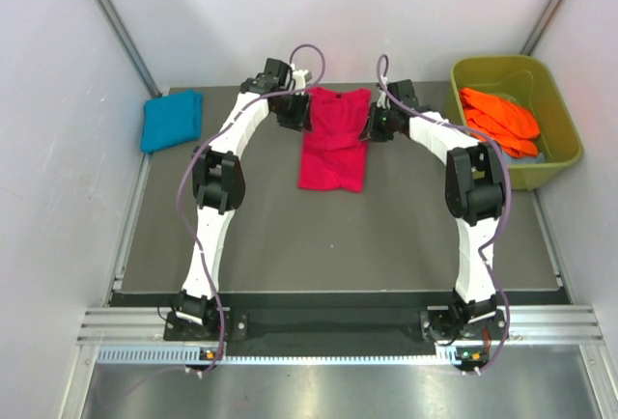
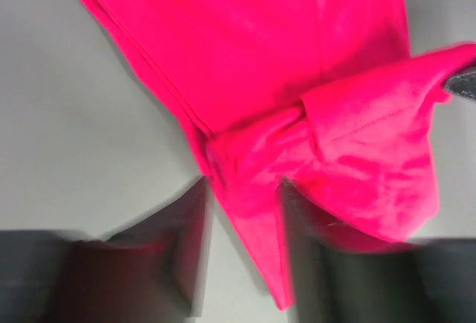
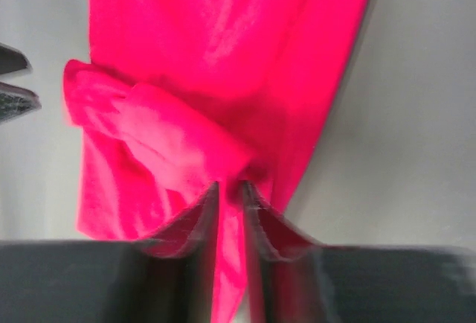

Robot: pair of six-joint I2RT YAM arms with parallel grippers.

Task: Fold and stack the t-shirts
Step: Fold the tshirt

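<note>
The crimson-pink t-shirt (image 1: 333,144) lies partly folded at the middle back of the table. My left gripper (image 1: 293,115) is at its left edge; in the left wrist view the gripper (image 2: 242,189) stands open, with a pointed fold of the shirt (image 2: 297,62) lying between the jaws and table showing beside it. My right gripper (image 1: 375,125) is at the shirt's right edge; in the right wrist view the gripper (image 3: 230,189) is shut on a bunched fold of the shirt (image 3: 223,55). A folded teal-blue t-shirt (image 1: 172,120) lies at the back left. Bright orange t-shirts (image 1: 497,118) lie in the tub.
The olive-green plastic tub (image 1: 565,153) stands at the back right corner. White walls close in the left, right and back sides. The dark table (image 1: 338,236) stretches from the shirts to the arm bases at the near edge.
</note>
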